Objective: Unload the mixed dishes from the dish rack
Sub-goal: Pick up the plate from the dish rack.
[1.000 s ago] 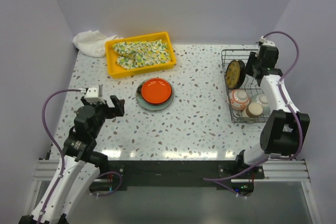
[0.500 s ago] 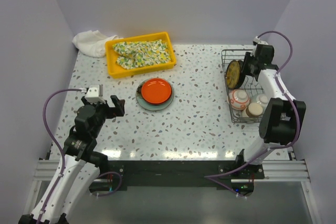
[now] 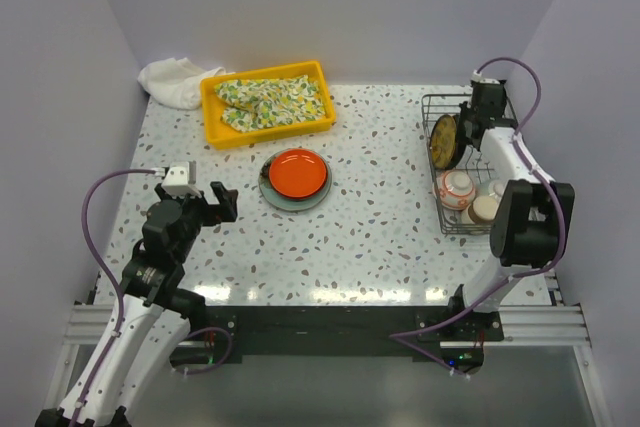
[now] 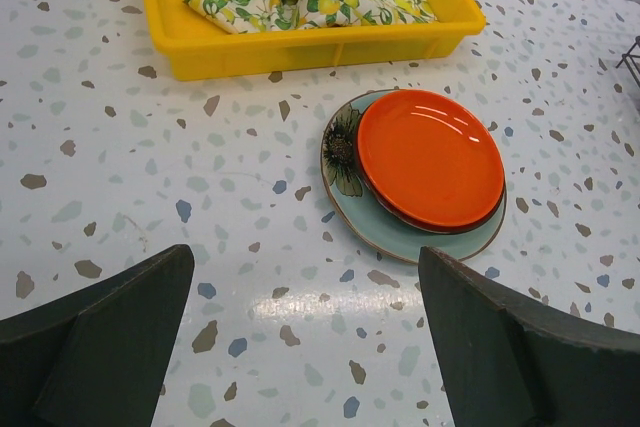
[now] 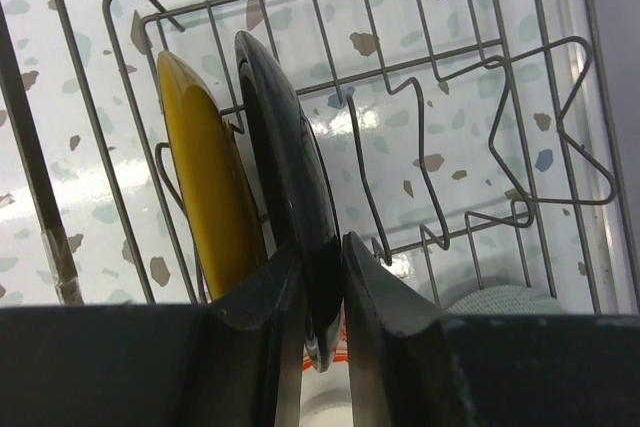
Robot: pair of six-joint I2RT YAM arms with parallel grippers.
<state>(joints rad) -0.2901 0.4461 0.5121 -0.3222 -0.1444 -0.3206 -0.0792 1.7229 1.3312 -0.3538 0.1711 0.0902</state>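
Observation:
The dish rack (image 3: 440, 99) stands at the right of the table. In it a dark dish (image 5: 285, 147) and a yellow plate (image 5: 205, 177) stand on edge side by side between the tines. My right gripper (image 5: 322, 247) is shut on the near rim of the dark dish, one finger on each face; from above it (image 3: 467, 127) hangs over the rack's back half. A red-patterned white bowl (image 3: 457, 188), a tan cup (image 3: 486, 208) and a pale bowl (image 3: 497, 188) fill the rack's front. My left gripper (image 4: 300, 347) is open and holds nothing, near a red-black bowl (image 4: 430, 157) on a pale green plate (image 4: 400, 237).
A yellow tray (image 3: 212, 107) holding a floral cloth (image 3: 275, 99) sits at the back left, with a white towel (image 3: 170, 82) beside it. The right arm leans over the rack's right side. Purple walls close in on both sides.
My right gripper has shifted a little left and down over the rack and closed onto the dark dish. The left arm has not moved.

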